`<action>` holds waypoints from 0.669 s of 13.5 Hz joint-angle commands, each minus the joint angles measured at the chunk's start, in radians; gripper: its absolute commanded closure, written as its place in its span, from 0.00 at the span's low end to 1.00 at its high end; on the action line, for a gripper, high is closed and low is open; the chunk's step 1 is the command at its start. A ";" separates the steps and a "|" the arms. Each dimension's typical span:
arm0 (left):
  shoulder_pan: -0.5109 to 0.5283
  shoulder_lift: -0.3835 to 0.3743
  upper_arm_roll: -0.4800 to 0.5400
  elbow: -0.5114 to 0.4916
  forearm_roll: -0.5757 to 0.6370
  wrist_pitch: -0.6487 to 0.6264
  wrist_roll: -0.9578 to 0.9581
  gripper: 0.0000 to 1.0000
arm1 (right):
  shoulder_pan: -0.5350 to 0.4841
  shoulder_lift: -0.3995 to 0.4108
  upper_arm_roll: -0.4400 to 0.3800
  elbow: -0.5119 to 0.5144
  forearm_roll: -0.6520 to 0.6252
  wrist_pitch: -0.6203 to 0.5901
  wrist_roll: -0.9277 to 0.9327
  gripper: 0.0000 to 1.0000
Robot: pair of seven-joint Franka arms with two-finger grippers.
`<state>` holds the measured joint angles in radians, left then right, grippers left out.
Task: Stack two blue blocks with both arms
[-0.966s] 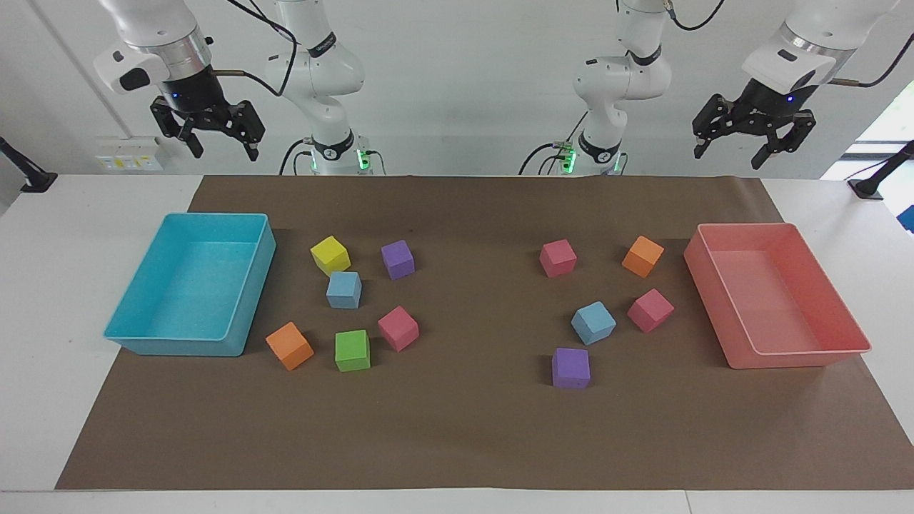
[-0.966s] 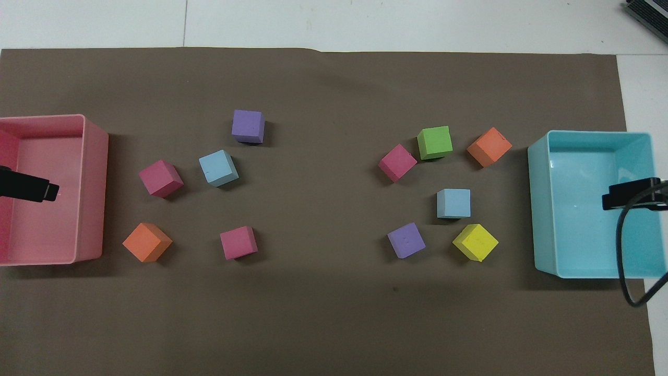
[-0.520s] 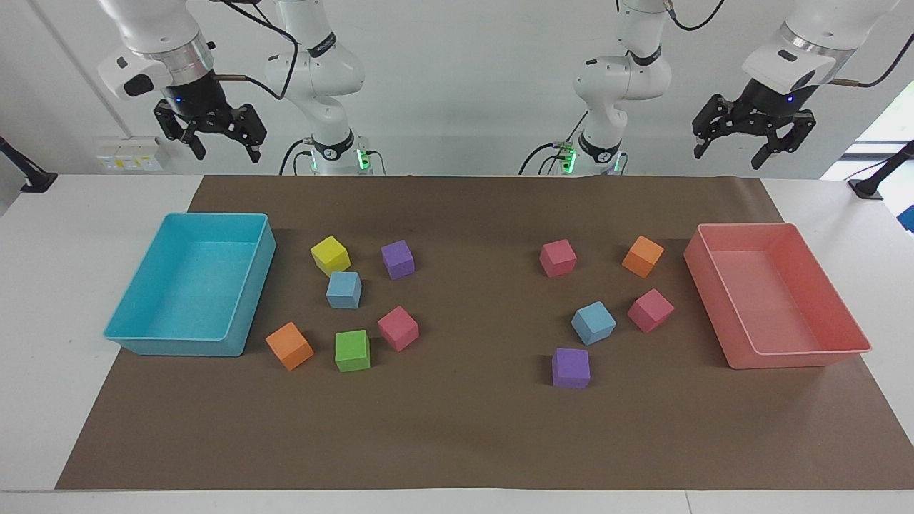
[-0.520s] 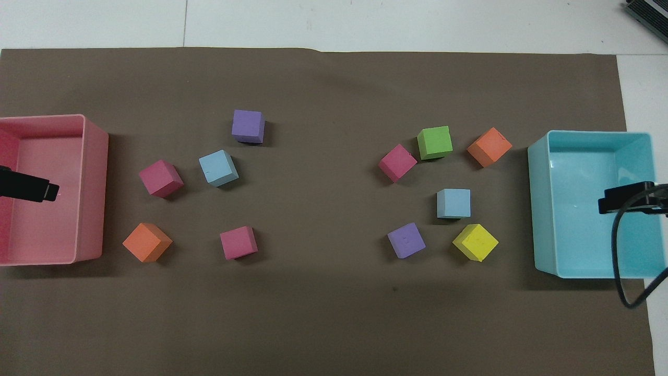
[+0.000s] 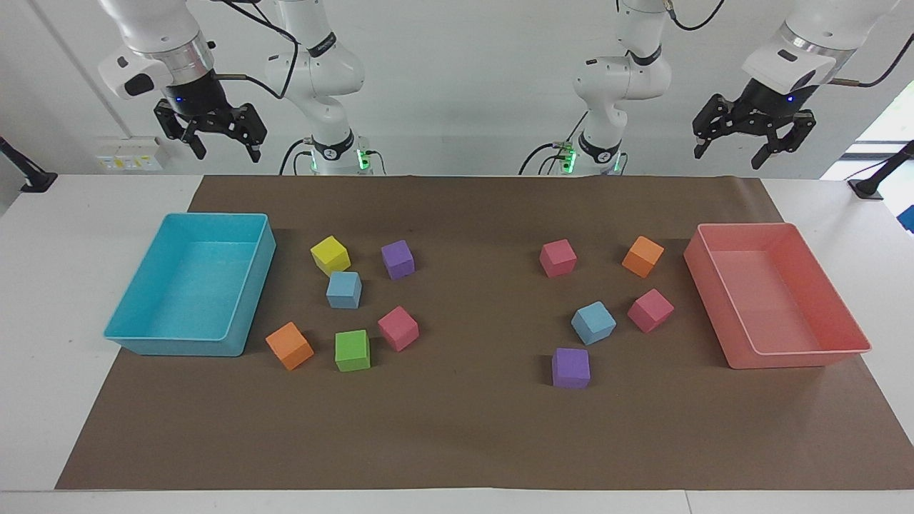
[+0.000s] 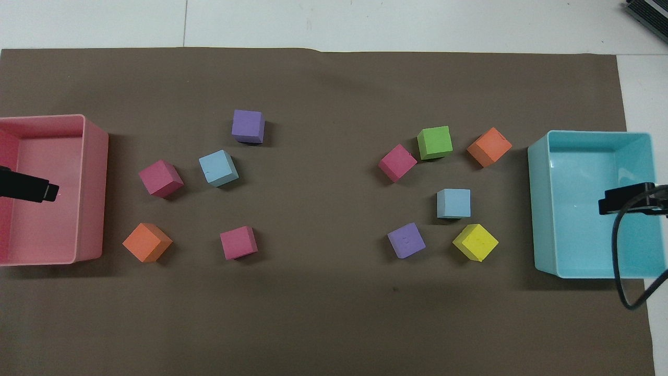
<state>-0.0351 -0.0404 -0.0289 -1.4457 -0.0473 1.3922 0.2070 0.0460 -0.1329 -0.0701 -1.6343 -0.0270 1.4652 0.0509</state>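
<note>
Both grippers up high, fingers spread, holding nothing: left gripper (image 5: pixel 750 146) over pink bin (image 5: pixel 785 357), right gripper (image 5: pixel 214 139) over turquoise bin (image 5: pixel 178 346). Blue blocks apart mid-mat: one (image 5: pixel 344 290) beside yellow cube (image 5: pixel 330 255), other (image 5: pixel 593 323) near purple cube (image 5: pixel 570 368). Best approach: descend straight, fingers square to block faces, avoid neighbours.

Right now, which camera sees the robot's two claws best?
The facing view: it shows the whole left gripper and right gripper, open and raised. The overhead view shows only their black tips over the bins.

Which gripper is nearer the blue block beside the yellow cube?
Right. The right gripper hangs open, high over the turquoise bin's end, the blue block near that bin. The left gripper waits open over the pink bin's end.
</note>
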 commanded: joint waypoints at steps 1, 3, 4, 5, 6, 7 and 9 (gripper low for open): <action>0.001 -0.001 0.004 0.010 0.000 -0.030 -0.005 0.00 | -0.014 -0.027 0.006 -0.030 -0.004 0.009 -0.025 0.00; 0.001 -0.002 0.003 0.008 0.015 -0.033 -0.003 0.00 | -0.014 -0.027 0.006 -0.030 -0.004 0.006 -0.023 0.00; 0.001 -0.004 0.003 0.007 0.017 -0.035 -0.003 0.00 | -0.014 -0.027 0.006 -0.030 -0.004 0.006 -0.023 0.00; 0.001 -0.006 0.003 0.004 0.017 -0.035 -0.003 0.00 | -0.014 -0.027 0.006 -0.030 -0.004 0.006 -0.023 0.00; 0.001 -0.009 0.003 0.002 0.017 -0.033 -0.003 0.00 | -0.014 -0.025 0.006 -0.030 -0.004 0.006 -0.023 0.00; 0.001 -0.009 0.003 0.001 0.017 -0.033 -0.003 0.00 | -0.014 -0.027 0.006 -0.029 -0.004 0.006 -0.023 0.00; 0.001 -0.009 0.003 -0.002 0.017 -0.035 -0.001 0.00 | -0.014 -0.027 0.006 -0.030 -0.004 0.006 -0.023 0.00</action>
<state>-0.0350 -0.0408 -0.0259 -1.4458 -0.0449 1.3757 0.2070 0.0460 -0.1342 -0.0702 -1.6362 -0.0270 1.4652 0.0509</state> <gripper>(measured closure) 0.000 0.000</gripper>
